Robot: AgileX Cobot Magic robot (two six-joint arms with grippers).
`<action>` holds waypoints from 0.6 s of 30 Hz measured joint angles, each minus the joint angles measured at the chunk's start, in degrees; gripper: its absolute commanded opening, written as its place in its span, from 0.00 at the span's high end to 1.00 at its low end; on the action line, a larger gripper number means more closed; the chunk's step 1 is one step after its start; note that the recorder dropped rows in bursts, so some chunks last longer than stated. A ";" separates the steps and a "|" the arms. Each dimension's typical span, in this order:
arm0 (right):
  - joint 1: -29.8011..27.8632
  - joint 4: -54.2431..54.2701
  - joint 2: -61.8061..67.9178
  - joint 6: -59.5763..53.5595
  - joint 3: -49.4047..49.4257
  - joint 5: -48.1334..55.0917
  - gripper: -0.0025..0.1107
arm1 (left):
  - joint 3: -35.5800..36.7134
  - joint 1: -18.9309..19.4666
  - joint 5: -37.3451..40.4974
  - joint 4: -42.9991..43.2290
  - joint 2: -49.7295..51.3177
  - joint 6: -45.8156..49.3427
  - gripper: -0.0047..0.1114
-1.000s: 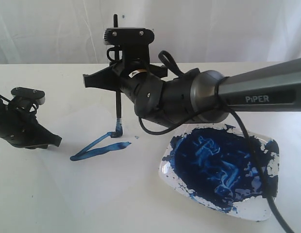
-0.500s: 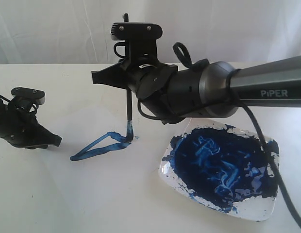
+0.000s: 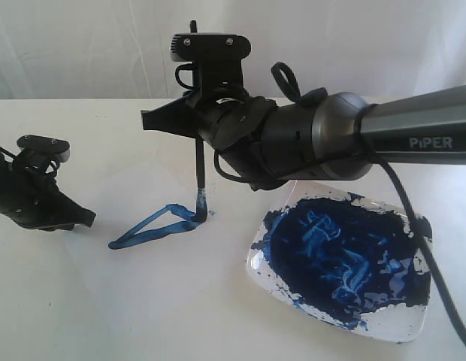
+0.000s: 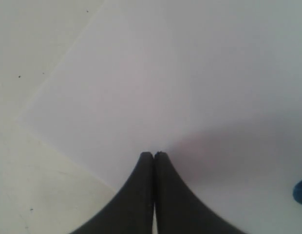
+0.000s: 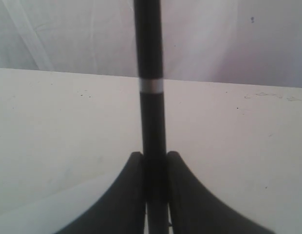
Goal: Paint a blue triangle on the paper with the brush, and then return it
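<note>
Looking across the white counter (image 3: 455, 207), I judge the painting part nearly finished and the return not yet begun. The thin white square sheet of paper (image 4: 141, 87) lies flat on it, barely paler than the surface; the left wrist view shows its edge and corner clearly. Right of the painted mark, and apart from it, sits the clear shallow dish (image 3: 257, 262), its bowl smeared thick with dark blue paint.

My right hand (image 5: 153, 156) reaches across the middle, pinching the slim black-handled brush (image 3: 198, 162) between its fingers. The brush stands close to upright, with its blue-stained tip down on the sheet. My left hand (image 4: 153, 155) is pressed together with nothing between its fingers, low at the left of the scene over the paper. Whether it actually pins the sheet I cannot tell.

The small elongated blue triangle (image 3: 154, 232) reads as a closed outline of thick strokes: two long sides run out to a point on the left, and a short side joins them on the right. The brush tip touches that right corner, so I take the last stroke to be ending there.

What remains, as I see it, is lifting the tip cleanly off and carrying the brush back. No holder shows, so the dish looks the likely resting place.
</note>
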 measured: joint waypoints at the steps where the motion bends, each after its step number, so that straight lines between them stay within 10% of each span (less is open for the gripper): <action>1: 0.00 0.00 0.00 0.00 0.00 0.14 0.98 | 0.00 0.00 0.00 0.00 0.00 0.00 0.96; 18: 0.00 0.13 -2.84 -0.34 0.00 3.39 0.98 | 0.00 0.00 0.00 0.00 0.00 0.00 0.96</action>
